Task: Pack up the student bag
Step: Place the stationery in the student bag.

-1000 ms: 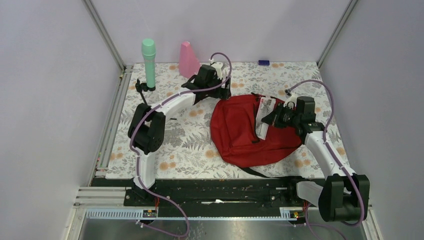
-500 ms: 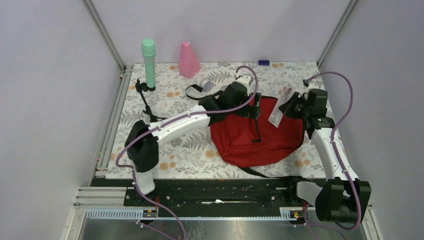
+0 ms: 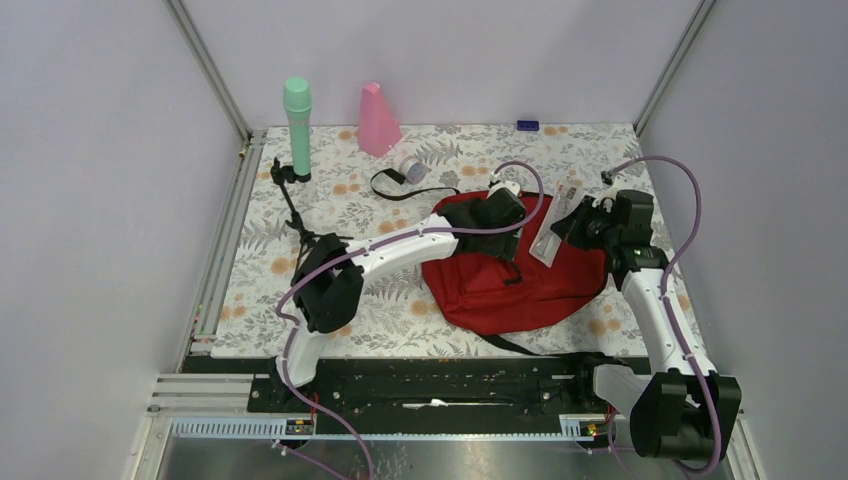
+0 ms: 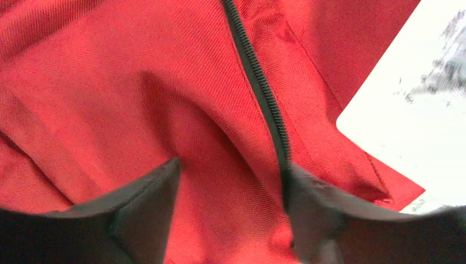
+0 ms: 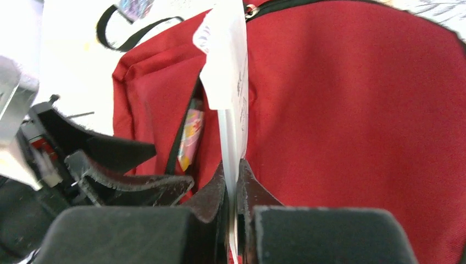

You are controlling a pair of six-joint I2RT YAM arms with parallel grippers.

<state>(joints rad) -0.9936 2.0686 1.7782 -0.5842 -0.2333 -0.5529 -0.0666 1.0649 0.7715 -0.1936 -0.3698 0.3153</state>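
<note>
Red student bag (image 3: 480, 282) lies beneath left tool (image 4: 233, 166); right tool (image 5: 233, 179) pinches white packet (image 5: 229, 66).

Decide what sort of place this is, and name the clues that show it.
Most likely a robotics lab test cell, not a classroom: the left arm and right arm are bolted to a black rail, plain walls on metal framing box in the floral-covered table, and a red backpack lies on it.
</note>
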